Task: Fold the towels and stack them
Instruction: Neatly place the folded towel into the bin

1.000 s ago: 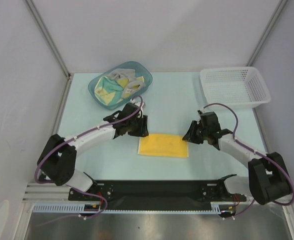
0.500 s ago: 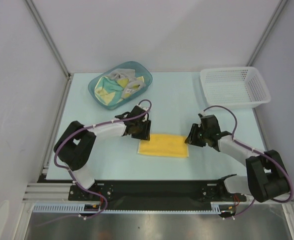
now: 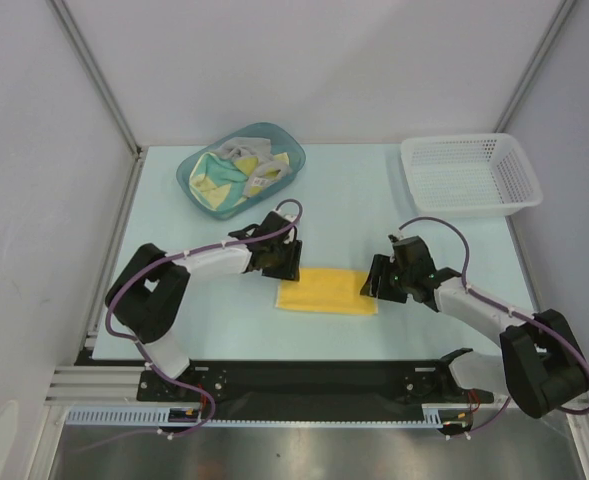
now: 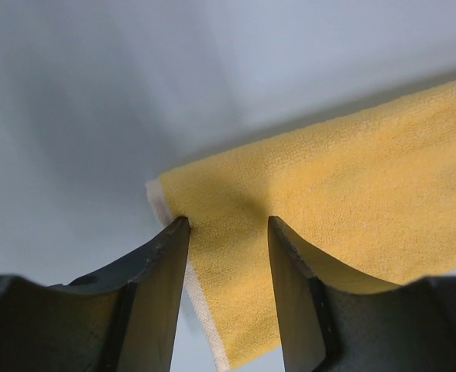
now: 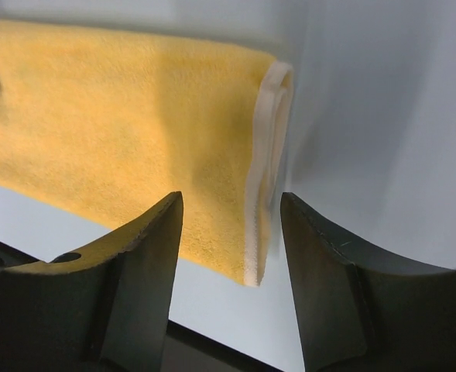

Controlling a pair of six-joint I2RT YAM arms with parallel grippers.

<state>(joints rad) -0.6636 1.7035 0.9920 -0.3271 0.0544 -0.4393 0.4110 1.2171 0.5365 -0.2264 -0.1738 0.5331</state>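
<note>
Towel folding, second-fold stage. Nearest the arm bases, one yellow towel (image 3: 327, 291) lies flat on the pale table (image 3: 394, 330), a long rectangle doubled once, roughly midway between the two arms. The left gripper (image 4: 228, 221) sits low at its far left corner, jaws apart and straddling the cloth, gripping nothing. The right gripper (image 5: 231, 195) meets the opposite short end, jaws likewise apart with the layered white hem (image 5: 262, 155) between and just beyond them, not clamped.

Judged step: the half-fold looks done and the cloth lies free. The next move probably calls for pinching both layers at one short end and carrying it across to the other without letting the layers slip.

Farther back, the remaining towels (image 3: 224, 178) lie crumpled in a teal tub (image 3: 182, 178) at far left. A white mesh basket (image 3: 474, 207) stands at far right.
</note>
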